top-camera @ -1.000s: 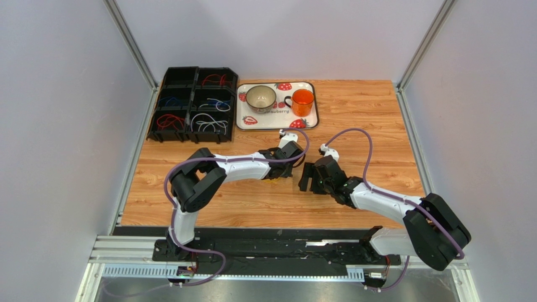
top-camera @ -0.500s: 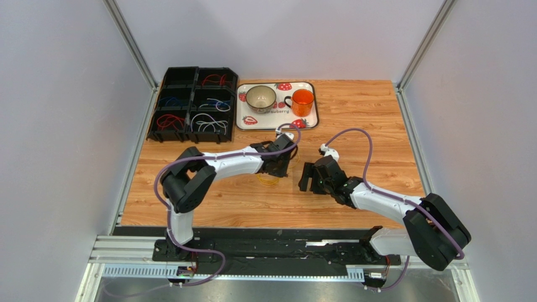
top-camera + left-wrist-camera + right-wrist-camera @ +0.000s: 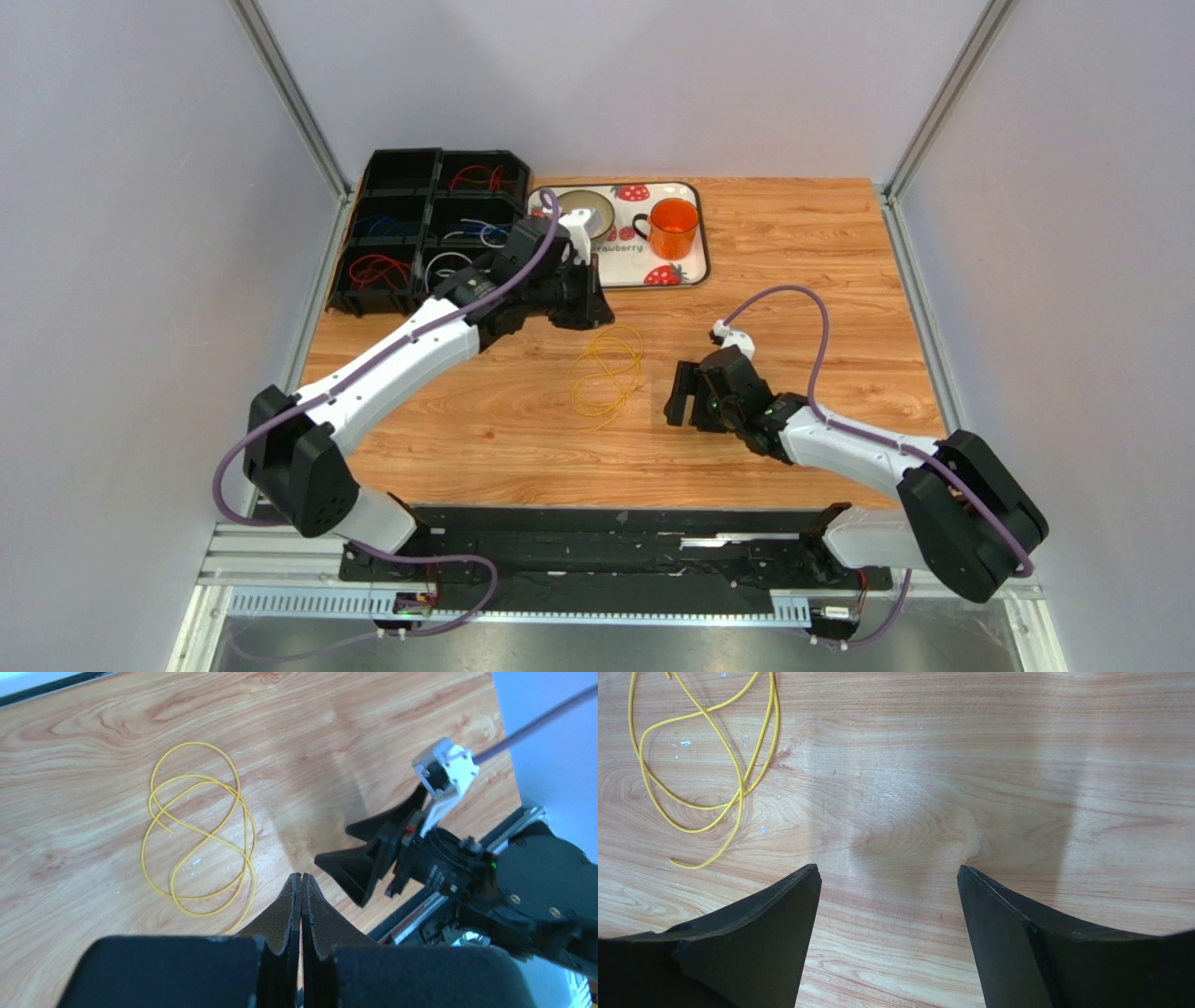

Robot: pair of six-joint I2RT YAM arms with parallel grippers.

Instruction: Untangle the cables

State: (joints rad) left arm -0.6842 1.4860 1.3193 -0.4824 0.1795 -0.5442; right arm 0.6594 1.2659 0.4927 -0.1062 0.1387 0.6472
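Wood-grain worktop: one yellow cable lies loose at centre, other cables sit in black bins at 11 o'clock.
Left end effector is pinched shut with nothing visible in it, at the cable's 11 o'clock. Right end effector is spread wide at its 3 o'clock. Best approach: pinch a single strand near the free end and lift slowly so the crossed loops fall open.

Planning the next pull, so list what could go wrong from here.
1. The yellow cable lies in loops that cross; tugging one end may tighten them into a knot.
2. The left gripper is shut with nothing visible in it: possibly an empty grasp.
3. The left arm hangs at the tray's corner; a swing could knock it.
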